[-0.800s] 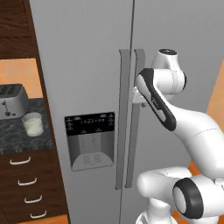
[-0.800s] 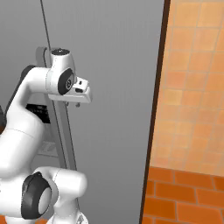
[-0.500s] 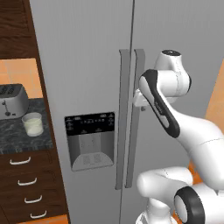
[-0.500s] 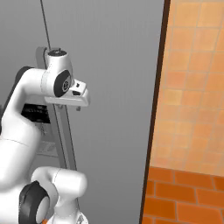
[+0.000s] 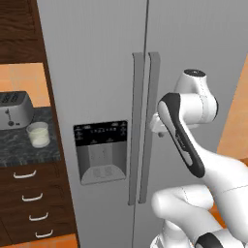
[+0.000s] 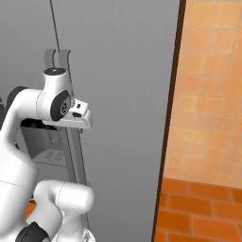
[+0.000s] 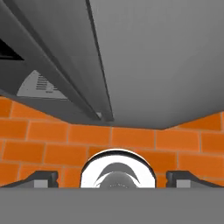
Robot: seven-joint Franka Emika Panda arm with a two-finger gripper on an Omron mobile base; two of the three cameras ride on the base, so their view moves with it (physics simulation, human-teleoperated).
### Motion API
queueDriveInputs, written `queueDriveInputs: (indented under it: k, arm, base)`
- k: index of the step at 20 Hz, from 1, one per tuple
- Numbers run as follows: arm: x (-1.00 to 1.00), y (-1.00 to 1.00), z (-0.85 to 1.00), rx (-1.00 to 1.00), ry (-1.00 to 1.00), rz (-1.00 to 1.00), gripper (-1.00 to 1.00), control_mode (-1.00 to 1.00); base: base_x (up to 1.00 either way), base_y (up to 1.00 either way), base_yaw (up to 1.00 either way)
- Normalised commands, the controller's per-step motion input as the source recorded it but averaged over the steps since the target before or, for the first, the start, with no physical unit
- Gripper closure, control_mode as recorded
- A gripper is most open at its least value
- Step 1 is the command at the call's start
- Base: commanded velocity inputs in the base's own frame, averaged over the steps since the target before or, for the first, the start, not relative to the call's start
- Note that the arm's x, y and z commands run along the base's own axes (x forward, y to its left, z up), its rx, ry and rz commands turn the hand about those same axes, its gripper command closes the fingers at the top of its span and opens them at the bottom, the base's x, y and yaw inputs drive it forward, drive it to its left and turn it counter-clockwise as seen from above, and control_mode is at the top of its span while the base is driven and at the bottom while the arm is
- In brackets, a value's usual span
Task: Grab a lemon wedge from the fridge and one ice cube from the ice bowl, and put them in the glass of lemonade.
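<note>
Left base view, arm bent, hand (image 5: 157,127) at fridge (image 5: 97,72) right handle (image 5: 147,126), fingers (image 7: 41,178) spread wide, holding nothing.

Matt grey fridge (image 5: 97,72) (smooth), dark marbled stone counter (image 5: 24,150)

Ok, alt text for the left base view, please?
The white arm reaches up to the right-hand handle of the closed grey fridge, its gripper hidden behind the wrist. At left, the glass of lemonade stands beside a toaster on a dark counter.
</note>
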Motion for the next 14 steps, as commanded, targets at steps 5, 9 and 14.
queueDriveInputs:
  k: [5,9,14]
  arm:
    - [0.0,0.0,0.0,0.0,0.0,0.0,-1.0,1.0]
    - [0.0,0.0,0.0,0.0,0.0,0.0,-1.0,1.0]
    - [0.0,0.0,0.0,0.0,0.0,0.0,-1.0,1.0]
  base:
    - [-0.24,0.79,0.01]
    - [0.0,1.0,0.0]
    - [0.2,1.0,0.0]
